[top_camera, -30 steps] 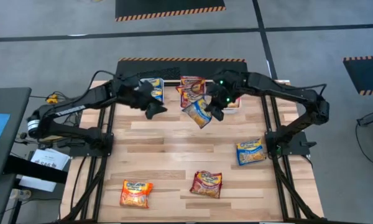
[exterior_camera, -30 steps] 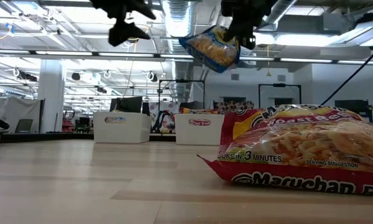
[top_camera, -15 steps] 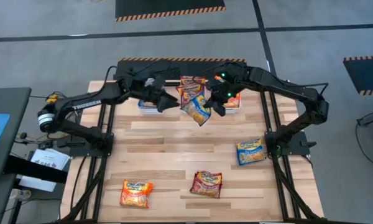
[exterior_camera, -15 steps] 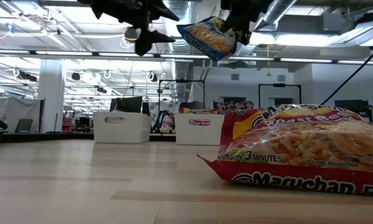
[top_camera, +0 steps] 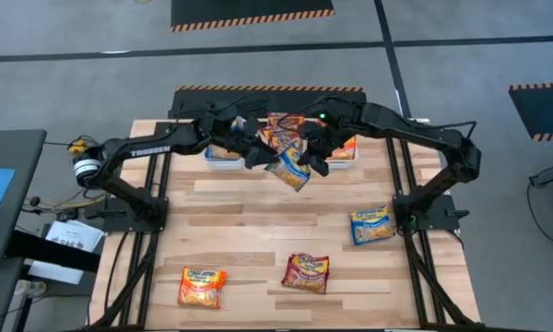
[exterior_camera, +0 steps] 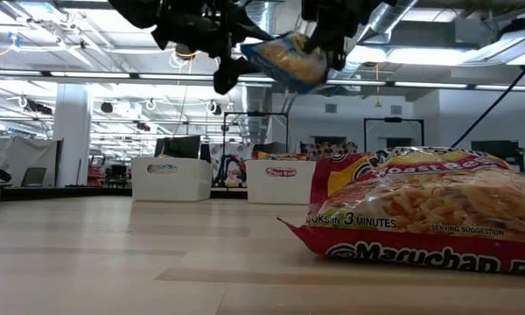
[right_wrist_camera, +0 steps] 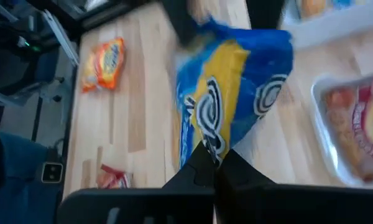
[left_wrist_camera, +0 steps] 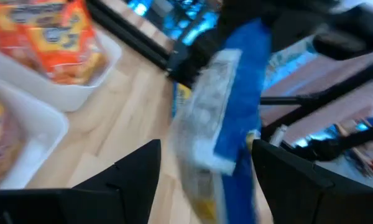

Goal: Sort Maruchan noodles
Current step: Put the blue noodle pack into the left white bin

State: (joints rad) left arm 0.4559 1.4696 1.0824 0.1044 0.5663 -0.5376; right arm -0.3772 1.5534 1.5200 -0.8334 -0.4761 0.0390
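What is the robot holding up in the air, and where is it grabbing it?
The right gripper is shut on one end edge of a blue noodle packet, which hangs above the table. The open left gripper holds nothing.

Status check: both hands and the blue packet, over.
Right hand shut on blue packet, held aloft before the bins. Left hand open, fingers either side of the packet, not gripping. Nothing in the way.
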